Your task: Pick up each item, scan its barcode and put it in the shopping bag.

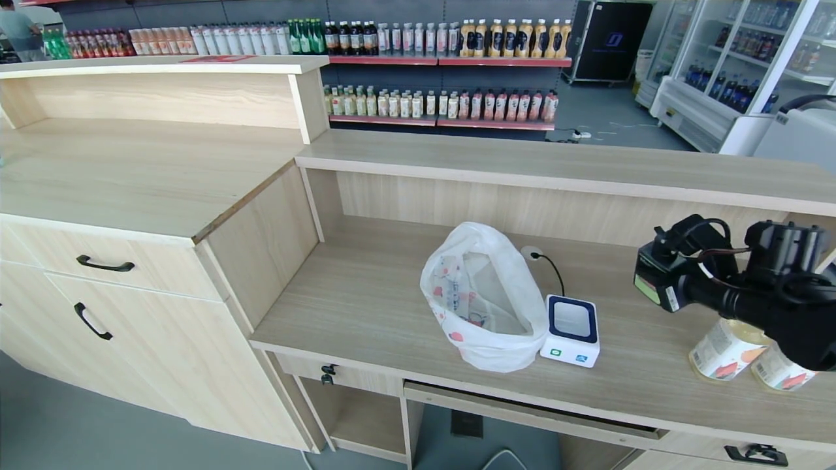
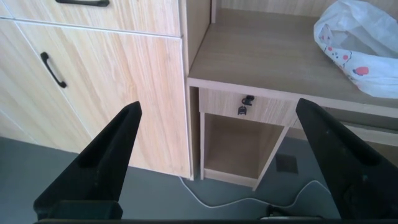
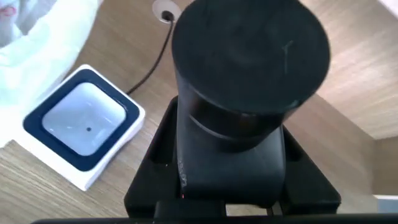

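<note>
Pale wooden tabletop (image 1: 366, 307) lying below a raised ledge. The right hand (image 3: 227, 186) is closed around a black container (image 3: 249, 56), holding it above the tabletop near the white scanner (image 1: 570, 329). The shopping bag (image 1: 483, 297) is standing open just beside the scanner. Two cans (image 1: 725, 349) are standing under the right arm. The left hand (image 2: 219, 109) is hanging wide open and empty over the grey floor (image 2: 155, 199). Shelves of bottled drinks (image 1: 444, 39) and glass-door fridges (image 1: 738, 59) are lining the room behind.

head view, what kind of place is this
Most likely a small shop's checkout: shelves of bottled drinks behind, glass-door drink fridges on the right, and a wooden counter with a barcode scanner and a shopping bag.
</note>
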You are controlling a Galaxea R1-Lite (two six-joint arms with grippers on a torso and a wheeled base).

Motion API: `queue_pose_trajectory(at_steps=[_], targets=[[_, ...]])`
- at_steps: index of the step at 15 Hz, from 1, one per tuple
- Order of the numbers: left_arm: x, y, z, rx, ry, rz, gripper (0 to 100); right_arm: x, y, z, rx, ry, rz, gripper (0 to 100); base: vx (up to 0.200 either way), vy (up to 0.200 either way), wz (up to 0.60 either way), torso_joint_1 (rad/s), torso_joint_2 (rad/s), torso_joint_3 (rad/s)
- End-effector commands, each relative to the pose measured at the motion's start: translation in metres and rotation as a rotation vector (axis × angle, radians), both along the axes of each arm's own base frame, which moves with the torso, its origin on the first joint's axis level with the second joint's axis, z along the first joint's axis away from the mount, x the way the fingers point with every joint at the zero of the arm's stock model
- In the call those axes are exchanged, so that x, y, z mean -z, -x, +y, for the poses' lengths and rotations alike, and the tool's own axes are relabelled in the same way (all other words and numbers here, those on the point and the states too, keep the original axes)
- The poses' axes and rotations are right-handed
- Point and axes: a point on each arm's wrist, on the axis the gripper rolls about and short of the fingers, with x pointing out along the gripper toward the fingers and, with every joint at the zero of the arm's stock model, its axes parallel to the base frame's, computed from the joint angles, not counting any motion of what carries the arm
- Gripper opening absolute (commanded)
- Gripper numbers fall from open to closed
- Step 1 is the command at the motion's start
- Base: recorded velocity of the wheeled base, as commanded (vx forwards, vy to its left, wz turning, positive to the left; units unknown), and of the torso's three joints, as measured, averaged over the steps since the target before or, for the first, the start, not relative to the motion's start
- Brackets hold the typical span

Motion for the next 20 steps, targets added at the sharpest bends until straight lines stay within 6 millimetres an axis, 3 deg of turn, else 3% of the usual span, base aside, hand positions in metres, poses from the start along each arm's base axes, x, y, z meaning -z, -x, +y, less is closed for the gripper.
queue_pose_trajectory(at_steps=[1,4,7,9,10,13,20], targets=[[0.0,0.0,0.0,0.0,0.0,0.002,100,-0.027,0.028,-0.009,0.043,0.047,-0.082,0,0.0,0.0,0.6,0.002,0.0,0.002],[0.0,0.0,0.0,0.0,0.0,0.0,100,-0.047,-0.005,0.016,0.037,0.04,-0.189,0,0.0,0.0,0.6,-0.001,0.0,0.001],[0.0,0.0,0.0,0.0,0.0,0.002,100,-0.046,-0.049,0.067,-0.06,-0.174,-0.193,0,0.0,0.0,0.2,0.006,0.0,0.002],[0.0,0.0,0.0,0.0,0.0,0.002,100,-0.027,-0.075,0.084,-0.086,-0.203,-0.149,0,0.0,0.0,0.0,0.0,0.0,0.0],[0.0,0.0,0.0,0.0,0.0,0.0,100,-0.001,-0.086,0.089,-0.091,-0.195,-0.078,0,0.0,0.0,0.0,0.0,0.0,0.0],[0.0,0.0,0.0,0.0,0.0,0.002,100,0.041,-0.098,0.088,-0.074,-0.194,0.02,0,0.0,0.0,0.0,0.0,0.0,0.0],[0.0,0.0,0.0,0.0,0.0,0.002,100,0.08,-0.126,0.092,-0.06,-0.241,0.067,0,0.0,0.0,0.0,0.0,0.0,0.0]])
